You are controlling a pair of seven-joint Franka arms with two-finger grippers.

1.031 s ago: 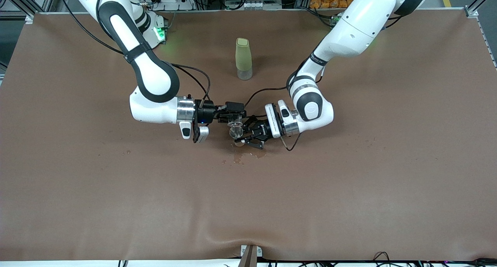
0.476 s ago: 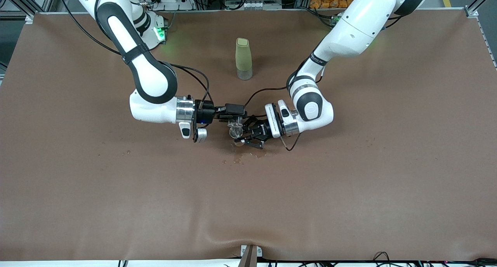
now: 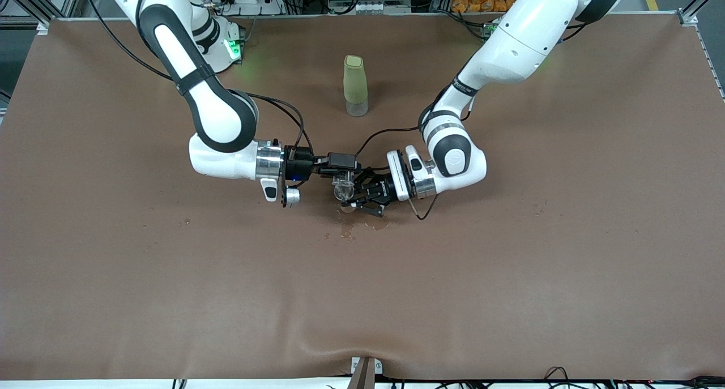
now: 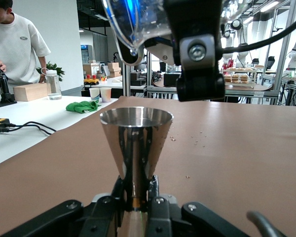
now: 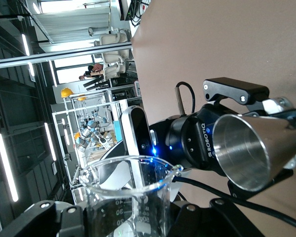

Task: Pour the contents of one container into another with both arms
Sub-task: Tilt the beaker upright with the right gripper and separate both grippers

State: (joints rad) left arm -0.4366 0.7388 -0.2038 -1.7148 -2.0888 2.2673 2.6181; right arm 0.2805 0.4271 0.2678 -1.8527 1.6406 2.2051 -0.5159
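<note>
Mid-worktop [image 3: 170,298], near to far:
- Wet spots [image 3: 355,228] on cover: slip risk.
- Steel jigger [image 3: 349,208]: left tool [image 3: 357,203] clamped at its narrow waist, upright. Light, rigid, slick; waist best hold.
- Glass cup [image 3: 341,189]: right tool [image 3: 340,176] clamped on wall, tipped above jigger. Fragile, smooth; gentle squeeze.
- Green bottle [image 3: 355,86]: standing untouched.

From the front I can't separate the glass cup [image 3: 342,188] from the jigger [image 3: 349,206]; both too small, tangled among black fingers. In the left wrist view the cup [image 4: 138,24] is cut off at the edge. Right wrist: cup base [image 5: 126,207] cropped, jigger's [image 5: 251,148] lower half hidden.
</note>
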